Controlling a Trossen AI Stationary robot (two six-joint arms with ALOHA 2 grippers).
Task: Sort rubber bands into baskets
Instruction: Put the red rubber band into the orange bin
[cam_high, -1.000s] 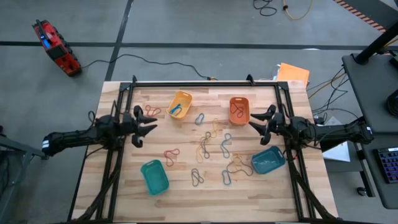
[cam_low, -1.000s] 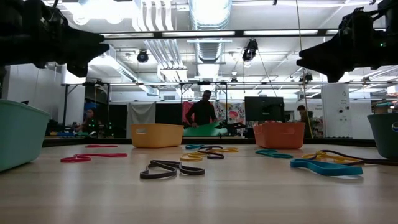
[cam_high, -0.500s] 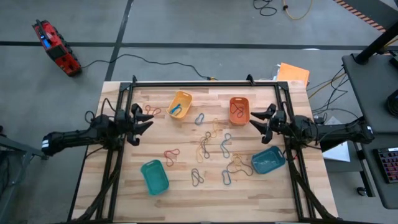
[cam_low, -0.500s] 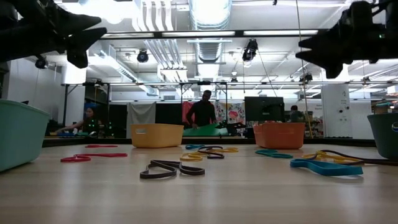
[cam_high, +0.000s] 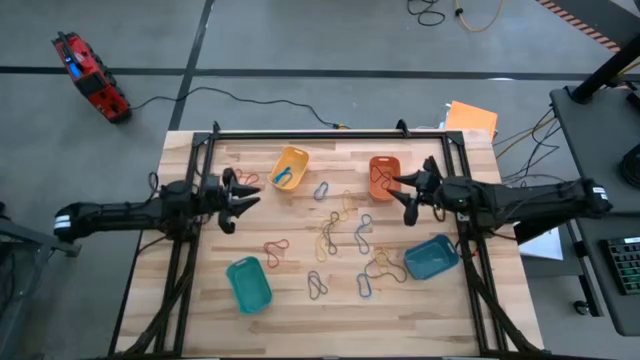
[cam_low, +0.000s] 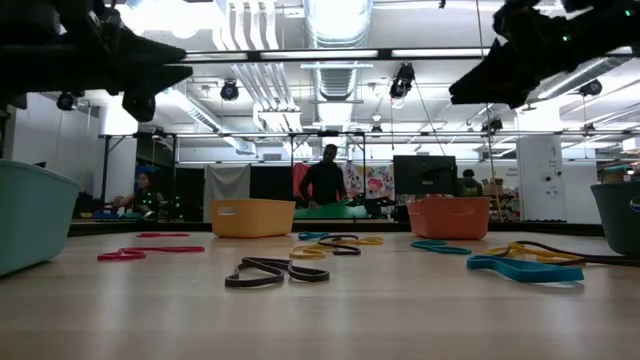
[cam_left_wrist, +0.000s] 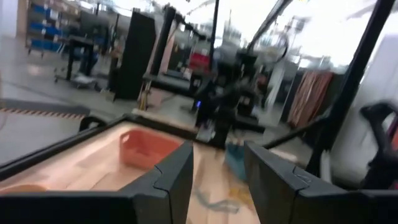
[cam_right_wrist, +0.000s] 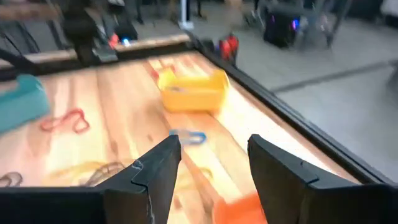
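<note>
Several rubber bands lie flat and loose on the wooden table's middle, among them a red one (cam_high: 275, 248), a blue one (cam_high: 321, 190) and a grey one (cam_high: 317, 284). Four baskets stand on the table: yellow (cam_high: 290, 167), orange (cam_high: 384, 176), teal-green (cam_high: 248, 283) and blue-teal (cam_high: 431, 257). My left gripper (cam_high: 240, 198) is open and empty above the table's left part, close to red bands (cam_high: 245, 178). My right gripper (cam_high: 405, 198) is open and empty just near of the orange basket. Both hang well above the tabletop in the low view, the left gripper (cam_low: 150, 85) and the right gripper (cam_low: 480, 90).
A black frame (cam_high: 330, 133) runs along the table's far edge and down both sides. The yellow basket holds a blue band (cam_high: 283, 176). In the low view a dark band (cam_low: 275, 270) and a blue band (cam_low: 522, 266) lie nearest. People stand in the room behind the table.
My right gripper has gone toward the table's left, to beside the orange basket's near end, staying high above the table. My left gripper has drawn back a little toward the left edge and then come right again. The bands and baskets have not moved.
</note>
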